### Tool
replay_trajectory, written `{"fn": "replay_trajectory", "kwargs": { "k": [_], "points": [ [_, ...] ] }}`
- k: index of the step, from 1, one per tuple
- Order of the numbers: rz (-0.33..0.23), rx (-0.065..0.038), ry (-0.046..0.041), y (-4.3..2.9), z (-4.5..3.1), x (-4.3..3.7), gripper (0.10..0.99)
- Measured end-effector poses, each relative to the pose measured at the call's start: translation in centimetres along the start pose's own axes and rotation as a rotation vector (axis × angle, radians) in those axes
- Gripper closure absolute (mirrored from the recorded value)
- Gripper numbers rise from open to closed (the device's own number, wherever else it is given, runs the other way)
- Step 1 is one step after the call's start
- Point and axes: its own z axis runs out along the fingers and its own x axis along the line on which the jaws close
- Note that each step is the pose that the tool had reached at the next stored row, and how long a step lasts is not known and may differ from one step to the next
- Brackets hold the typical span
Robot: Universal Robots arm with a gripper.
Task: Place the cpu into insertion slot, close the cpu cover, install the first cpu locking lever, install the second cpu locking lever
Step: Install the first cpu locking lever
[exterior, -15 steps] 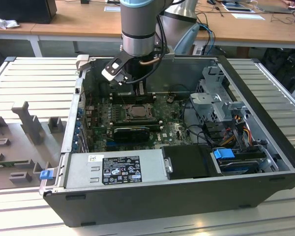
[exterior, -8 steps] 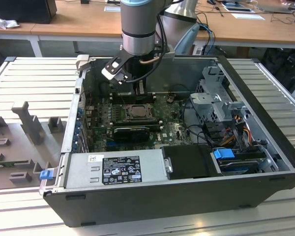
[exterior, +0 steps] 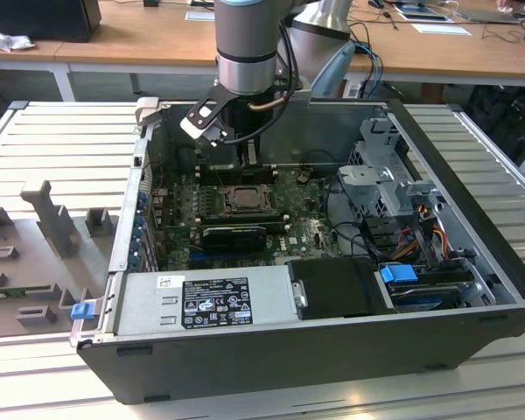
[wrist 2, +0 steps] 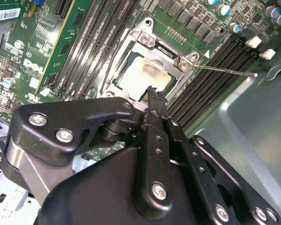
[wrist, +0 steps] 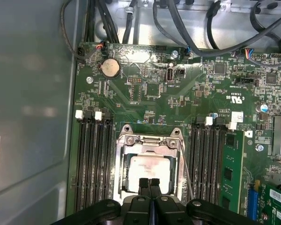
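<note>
In the exterior view the pincer (exterior: 249, 164) hangs inside the open computer case (exterior: 332, 372), close over the insertion slot (exterior: 243, 198). In the second wrist view its fingers are seen pressed together and holding nothing, with the tip at the edge of the cover (wrist 2: 177, 75). The cover lies flat round the cpu (wrist 2: 143, 75) seated in the slot, and a thin lever (wrist 2: 225, 70) juts free beside the slot; closing the cover is judged the step in hand, with pressure best kept on the metal frame and off the cpu's face. In the first wrist view the lever (wrist: 185, 164) is shown running along the slot's side, between it and the memory slots (wrist: 203, 159), a line that is foreshortened in the second wrist view.
</note>
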Motion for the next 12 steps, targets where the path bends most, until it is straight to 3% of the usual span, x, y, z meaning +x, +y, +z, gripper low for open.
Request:
{"fn": "replay_trajectory", "kwargs": {
  "k": [6, 12],
  "points": [
    [0.0, 0.0, -0.0002, 0.02, -0.45, 0.01, 0.98],
    [0.0, 0.0, -0.0007, 0.07, -1.49, 0.04, 0.98]
  ]
}}
